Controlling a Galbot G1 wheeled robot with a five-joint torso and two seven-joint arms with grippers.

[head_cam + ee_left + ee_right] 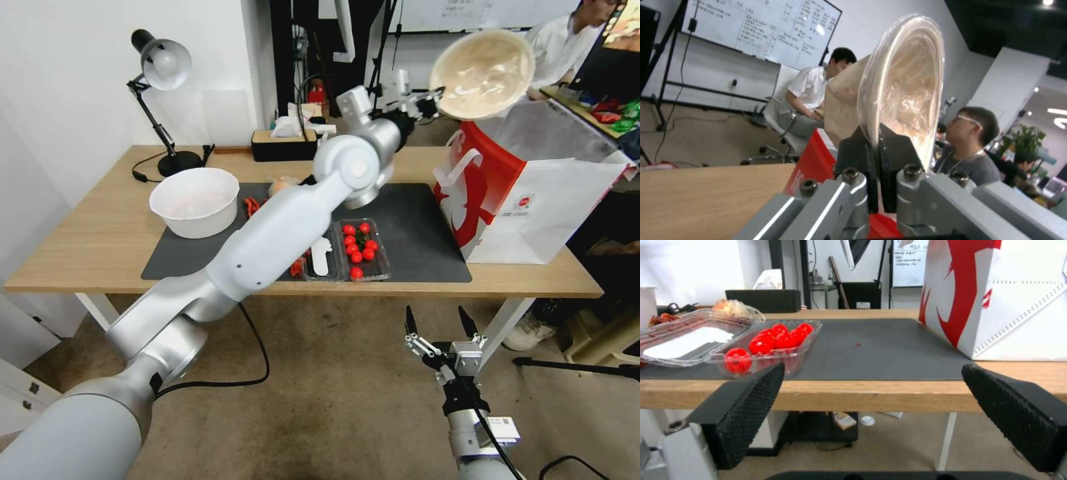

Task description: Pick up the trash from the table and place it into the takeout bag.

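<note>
Across the middle of the head view runs the table (93,247), light wood with one dark grey mat (413,227) on it. At its right end stands the takeout bag (533,207), red and white, mouth open to a silvery lining, one white handle facing the mat and a small round logo on its white side; the print beside the logo is too small to read. The writing on the whiteboard seen from the left wrist cannot be made out either.

One white bowl (195,200) sits on the mat's left part. Above the bag's open mouth hangs the beige round bowl (481,73), tilted on edge, its rim pinched between the pressed-together fingers of the left gripper (427,100); the left wrist view shows the black fingers (853,156) clamped on the bowl's rim.

Near the mat's front edge lies one clear hinged tray (347,250), one half holding nine red tomatoes (359,248), the other a white piece. One black tissue box (283,143) stands at the table's far edge, and one desk lamp (160,67) at the far left.

The right gripper (440,323) hangs below the table's front edge, fingers spread wide, holding nothing.
</note>
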